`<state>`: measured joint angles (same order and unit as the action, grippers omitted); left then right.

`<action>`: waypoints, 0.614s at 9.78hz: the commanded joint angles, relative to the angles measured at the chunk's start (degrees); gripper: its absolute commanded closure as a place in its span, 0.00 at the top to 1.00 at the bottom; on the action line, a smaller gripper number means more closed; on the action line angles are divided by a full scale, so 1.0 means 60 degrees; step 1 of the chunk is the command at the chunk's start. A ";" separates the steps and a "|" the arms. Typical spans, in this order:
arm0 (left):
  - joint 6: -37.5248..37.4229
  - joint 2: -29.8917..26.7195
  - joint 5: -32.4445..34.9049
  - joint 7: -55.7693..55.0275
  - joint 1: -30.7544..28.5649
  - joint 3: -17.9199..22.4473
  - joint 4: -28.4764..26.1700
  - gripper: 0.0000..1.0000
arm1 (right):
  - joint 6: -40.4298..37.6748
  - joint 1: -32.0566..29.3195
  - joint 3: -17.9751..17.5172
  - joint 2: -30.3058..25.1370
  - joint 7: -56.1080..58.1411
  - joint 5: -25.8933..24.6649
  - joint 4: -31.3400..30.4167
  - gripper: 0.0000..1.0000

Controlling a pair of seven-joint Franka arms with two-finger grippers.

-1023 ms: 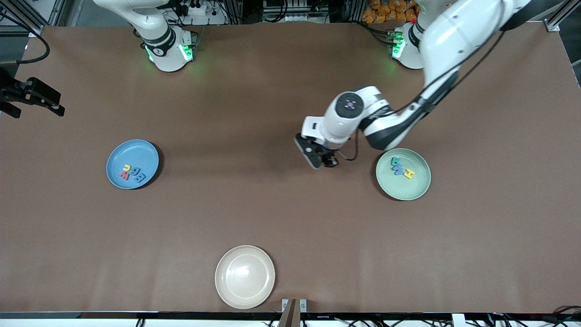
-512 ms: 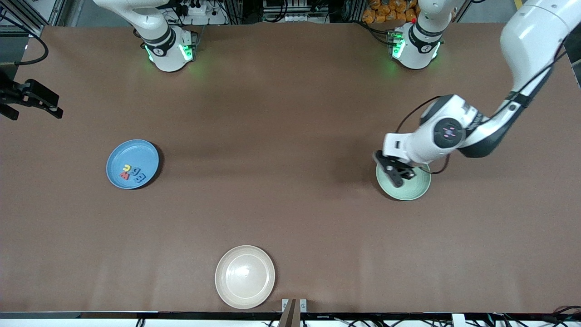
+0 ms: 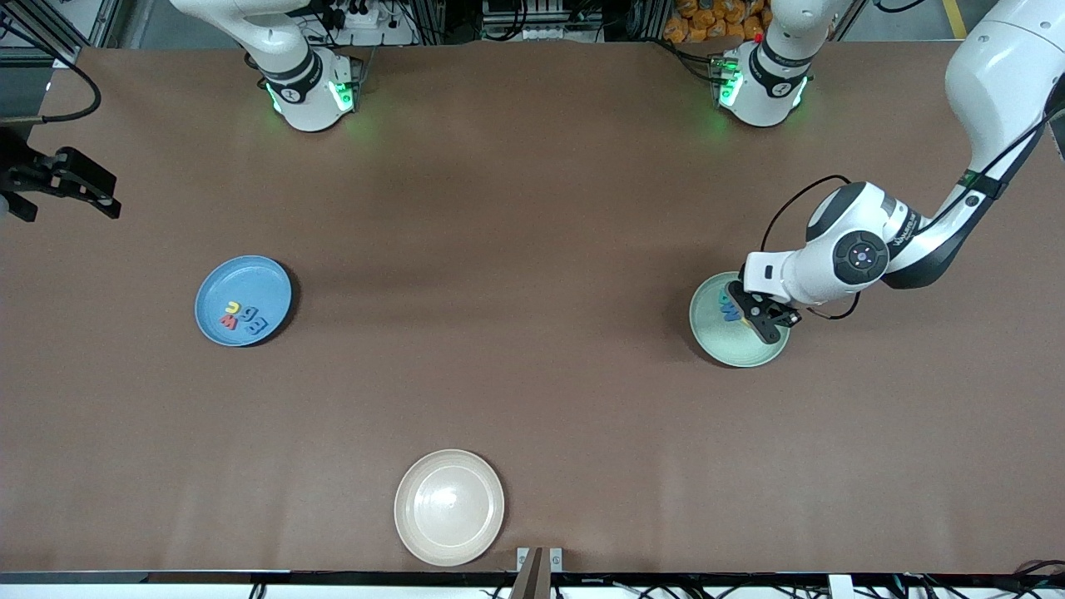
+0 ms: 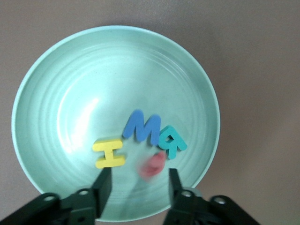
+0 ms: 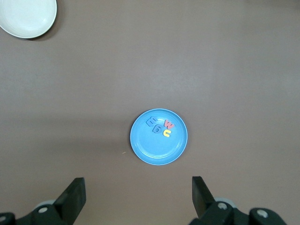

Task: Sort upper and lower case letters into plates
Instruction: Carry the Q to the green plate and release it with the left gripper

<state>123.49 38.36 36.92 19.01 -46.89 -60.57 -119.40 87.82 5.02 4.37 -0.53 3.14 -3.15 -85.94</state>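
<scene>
- The left gripper (image 3: pixel 763 320) hangs over the mint plate (image 3: pixel 736 353), jaws spread and holding nothing.
- The left wrist view shows the glossy plate's (image 4: pixel 56 84) faint concentric rings, and on it a chunky yellow H (image 4: pixel 108 153), blue M (image 4: pixel 142 127) and teal R (image 4: pixel 172 143) in a row, with a blurred red letter (image 4: pixel 153 165) just beside the R.
- In the front view the gripper hides most of these.
- The right gripper (image 5: pixel 138 197) waits high over the bench (image 3: pixel 532 249), jaws spread wide and empty.
- The blue plate (image 3: pixel 266 283) holds four letters (image 3: pixel 242 317): two blue, one red, one yellow.
- A smooth cream plate (image 3: pixel 449 507) sits nearest the front camera.
</scene>
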 commanded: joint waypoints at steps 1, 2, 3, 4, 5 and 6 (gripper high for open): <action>-0.0555 -0.0285 0.0218 -0.0034 -0.0109 -0.0114 0.0473 1.00 | 0.0172 0.0057 0.0019 0.0162 -0.0142 -0.0045 0.0217 1.00; -0.0761 -0.0299 0.0117 -0.0078 -0.0095 -0.0158 0.0752 1.00 | 0.0158 0.0057 0.0004 0.0148 -0.0142 -0.0045 0.0217 1.00; -0.1096 -0.0415 0.0000 -0.0412 -0.0095 -0.0289 0.1146 1.00 | 0.0158 0.0057 0.0019 0.0147 -0.0142 -0.0045 0.0217 1.00; -0.1839 -0.0417 -0.0045 -0.0937 -0.0080 -0.0464 0.1788 1.00 | 0.0085 0.0057 0.0004 0.0118 -0.0128 -0.0045 0.0217 1.00; -0.2456 -0.0417 -0.0103 -0.1479 -0.0051 -0.0582 0.2491 1.00 | 0.0027 0.0071 0.0004 0.0031 -0.0099 -0.0045 0.0115 1.00; -0.2868 -0.0431 -0.0119 -0.2006 -0.0036 -0.0699 0.3237 1.00 | 0.0011 0.0057 0.0004 0.0030 -0.0084 -0.0045 0.0100 1.00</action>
<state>110.35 36.90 36.92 10.16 -47.22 -63.77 -104.81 88.79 5.02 4.32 -0.26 3.12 -3.15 -85.94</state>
